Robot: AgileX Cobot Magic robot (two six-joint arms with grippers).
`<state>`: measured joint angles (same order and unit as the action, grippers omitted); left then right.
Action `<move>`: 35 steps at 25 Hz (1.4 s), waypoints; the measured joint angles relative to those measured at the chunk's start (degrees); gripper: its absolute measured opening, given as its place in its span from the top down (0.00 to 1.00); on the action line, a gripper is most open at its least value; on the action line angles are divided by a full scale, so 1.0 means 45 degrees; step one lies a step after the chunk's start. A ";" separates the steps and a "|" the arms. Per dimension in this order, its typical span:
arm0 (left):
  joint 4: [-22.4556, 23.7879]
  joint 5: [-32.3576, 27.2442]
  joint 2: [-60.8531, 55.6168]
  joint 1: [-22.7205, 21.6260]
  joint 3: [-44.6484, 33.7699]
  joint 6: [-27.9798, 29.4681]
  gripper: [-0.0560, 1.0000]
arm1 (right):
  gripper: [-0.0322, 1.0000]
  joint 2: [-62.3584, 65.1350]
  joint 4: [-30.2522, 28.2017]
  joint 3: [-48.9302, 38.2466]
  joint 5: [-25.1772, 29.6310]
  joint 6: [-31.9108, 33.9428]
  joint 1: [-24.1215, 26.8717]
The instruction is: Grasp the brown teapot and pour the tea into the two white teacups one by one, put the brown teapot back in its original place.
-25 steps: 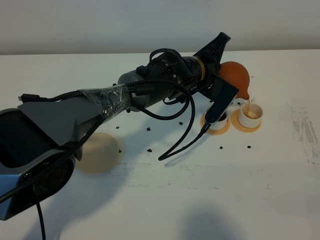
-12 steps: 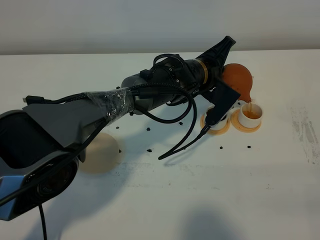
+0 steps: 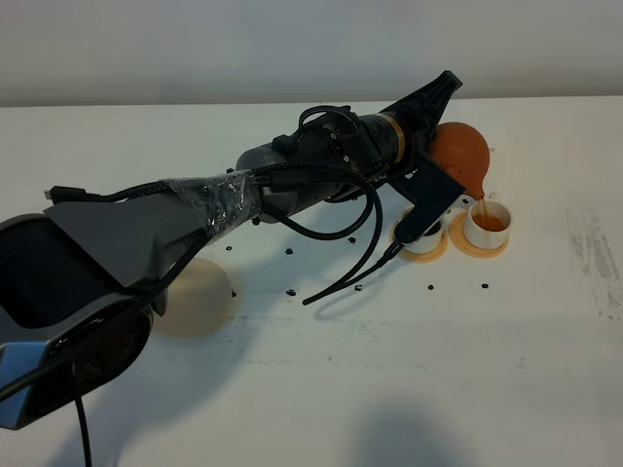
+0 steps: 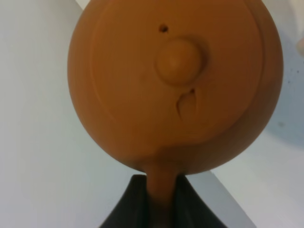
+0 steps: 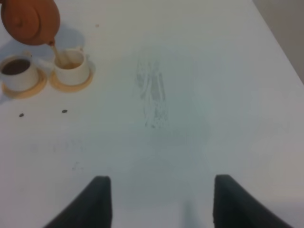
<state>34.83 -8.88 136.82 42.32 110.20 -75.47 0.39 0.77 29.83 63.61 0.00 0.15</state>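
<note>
- The left gripper (image 4: pixel 161 202) was clamped on the loop handle of the brown teapot (image 3: pixel 461 156), holding it tilted in the air.
- A thin stream of tea (image 5: pixel 57 53) fell from the spout into the right-hand teacup (image 3: pixel 487 222) on its saucer (image 3: pixel 465 246).
- The other teacup (image 5: pixel 17 71), just beside it, held dark tea.
- The beige coaster (image 3: pixel 195 297) lay well apart, to the left in the high view.
- The right gripper (image 5: pixel 161 202) hung with its jaws apart above the table (image 5: pixel 190 95).

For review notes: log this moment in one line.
left jaws: gripping brown teapot, tilted | tea: pouring into right teacup | left teacup: filled | right jaws: open
</note>
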 joint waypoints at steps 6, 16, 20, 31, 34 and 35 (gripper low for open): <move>0.0097 0.0154 0.0000 0.0000 0.0000 -0.0023 0.87 | 0.53 0.0000 0.0000 0.0000 0.0000 0.0000 0.0000; 0.0286 0.0169 0.0000 0.0000 0.0000 -0.0046 0.87 | 0.53 0.0000 0.0000 0.0000 0.0000 0.0000 0.0000; 0.0291 0.0180 0.0000 0.0000 0.0000 -0.0046 0.87 | 0.53 0.0000 0.0000 0.0000 0.0000 0.0000 0.0000; 0.0328 0.0183 0.0000 0.0000 0.0000 -0.0046 0.87 | 0.53 0.0000 0.0000 0.0000 0.0000 0.0000 0.0000; 0.0328 0.0183 0.0000 0.0000 0.0000 -0.0060 0.87 | 0.53 0.0000 0.0000 0.0000 0.0000 0.0000 0.0000; 0.0328 0.0183 0.0000 0.0000 0.0000 -0.0060 0.87 | 0.53 0.0000 0.0000 0.0000 0.0000 0.0000 0.0000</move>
<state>36.30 -8.05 136.82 42.32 110.20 -75.74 0.39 0.77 29.83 63.61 0.00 0.15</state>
